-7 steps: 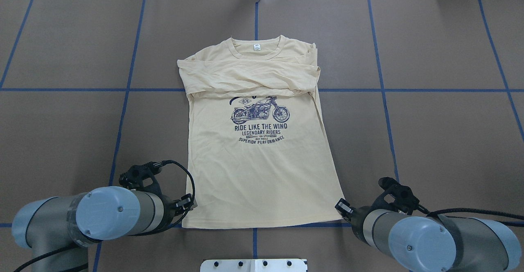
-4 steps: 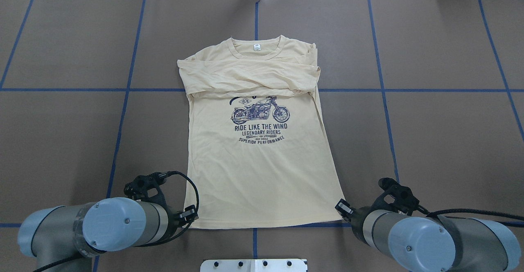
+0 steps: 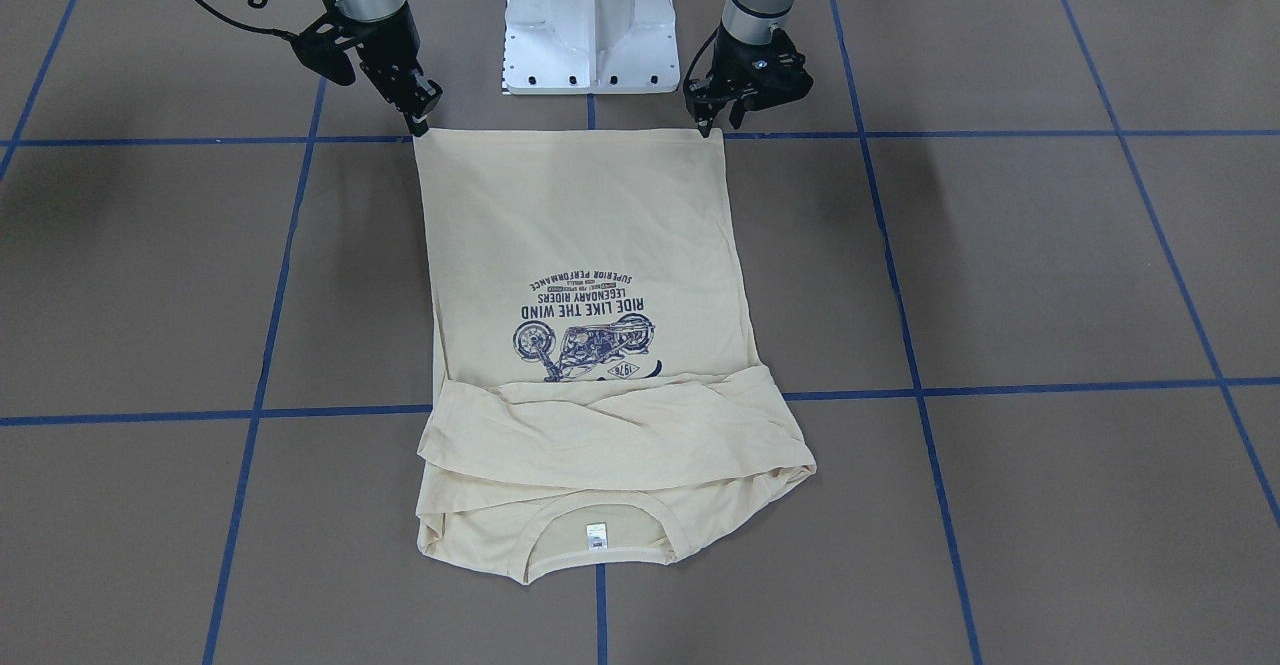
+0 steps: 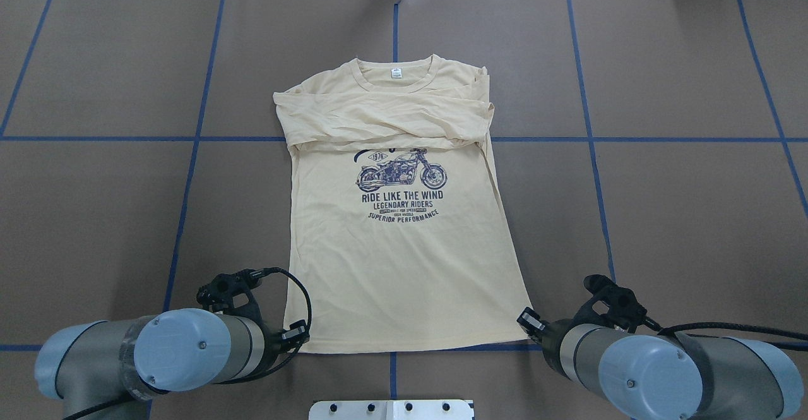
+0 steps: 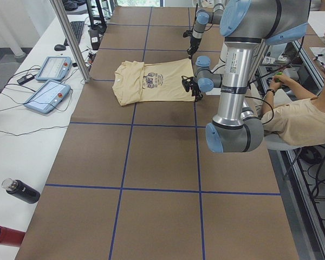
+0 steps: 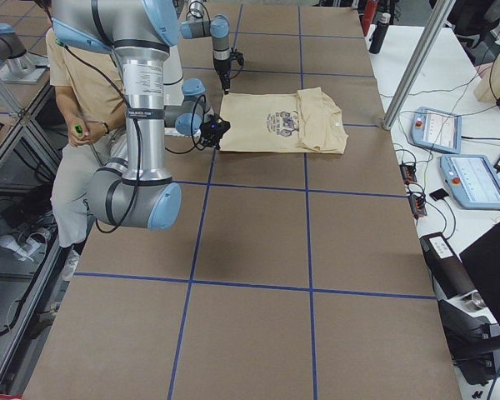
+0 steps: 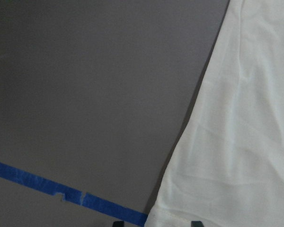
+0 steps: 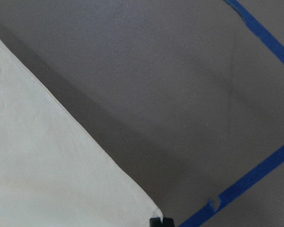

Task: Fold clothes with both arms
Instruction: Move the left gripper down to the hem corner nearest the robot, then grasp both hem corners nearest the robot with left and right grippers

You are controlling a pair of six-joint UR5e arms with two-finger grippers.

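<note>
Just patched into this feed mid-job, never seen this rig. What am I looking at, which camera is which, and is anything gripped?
Two silver-grey robot arms with black two-finger grippers work at a brown table with blue tape lines. One camera looks over the robot's shoulders, one faces it (sides mirrored), two watch from the table's ends, one rides each wrist. A pale cream-yellow long-sleeved T-shirt with a navy motorcycle print lies flat, sleeves folded across the chest. The left gripper is open, straddling a hem corner. The right gripper looks shut on the other corner.
</note>
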